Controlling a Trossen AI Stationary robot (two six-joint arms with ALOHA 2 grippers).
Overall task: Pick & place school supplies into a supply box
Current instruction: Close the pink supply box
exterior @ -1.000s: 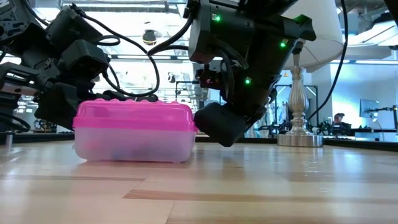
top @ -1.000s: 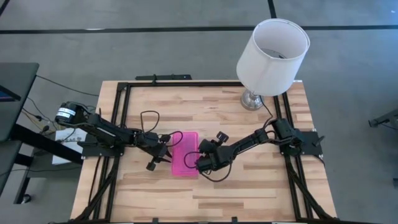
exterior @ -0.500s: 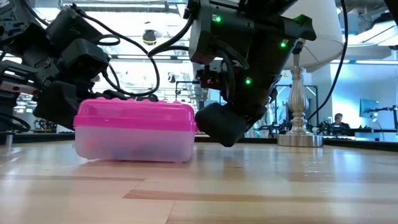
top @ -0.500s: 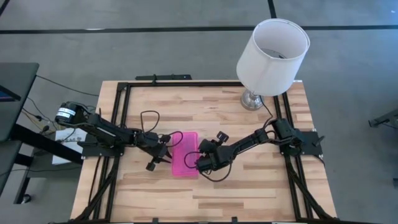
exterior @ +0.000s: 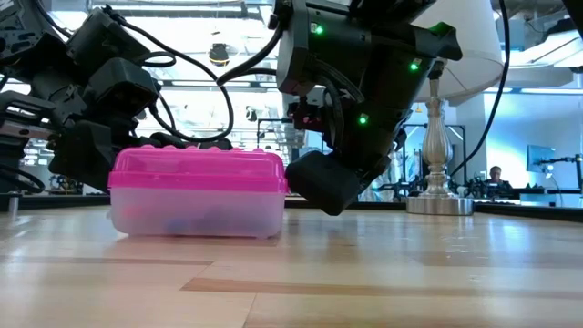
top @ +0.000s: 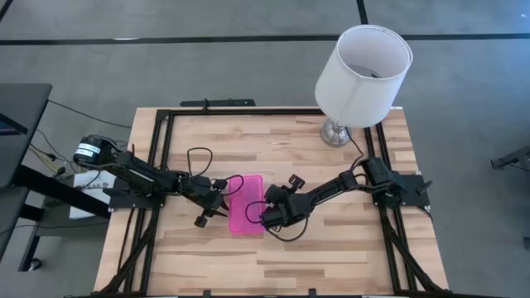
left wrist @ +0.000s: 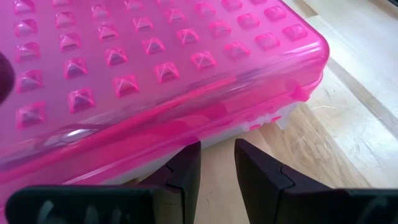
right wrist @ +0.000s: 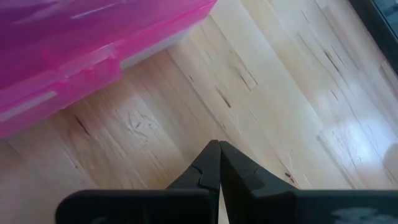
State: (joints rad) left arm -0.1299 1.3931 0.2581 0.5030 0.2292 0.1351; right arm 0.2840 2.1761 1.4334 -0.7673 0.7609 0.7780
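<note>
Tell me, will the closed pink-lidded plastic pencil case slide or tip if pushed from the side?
The pink-lidded plastic pencil case sits low and flat, so it probably slides rather than tips. The smooth wooden table likely offers little friction. Its studded lid should feel rigid.

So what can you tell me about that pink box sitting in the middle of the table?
The supply box is a small rectangular plastic case with a hot-pink lid studded with little raised pyramids over a cloudy clear base. The lid is shut and the box lies flat on the wooden table, near its middle. Something bluish shows faintly through the base. The left gripper sits at one long side, fingers slightly apart; the right gripper, shut, is beside the other. Neither clearly touches it.
</note>
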